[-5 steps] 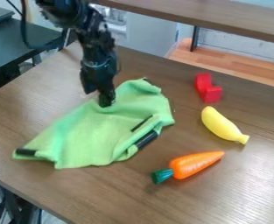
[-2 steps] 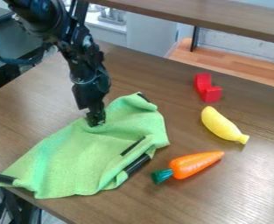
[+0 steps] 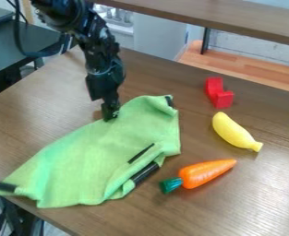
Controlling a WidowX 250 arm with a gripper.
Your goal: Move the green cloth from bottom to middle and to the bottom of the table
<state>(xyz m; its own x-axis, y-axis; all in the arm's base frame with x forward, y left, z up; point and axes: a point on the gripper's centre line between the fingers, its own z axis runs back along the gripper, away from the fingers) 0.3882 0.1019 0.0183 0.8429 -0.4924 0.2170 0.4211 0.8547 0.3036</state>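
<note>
The gripper touches the green cloth; whether its jaws are clenched or released, one cannot tell. From them, the cloth spreads toward six o'clock across the table, carrot past four, banana past three, red block before three.
</note>
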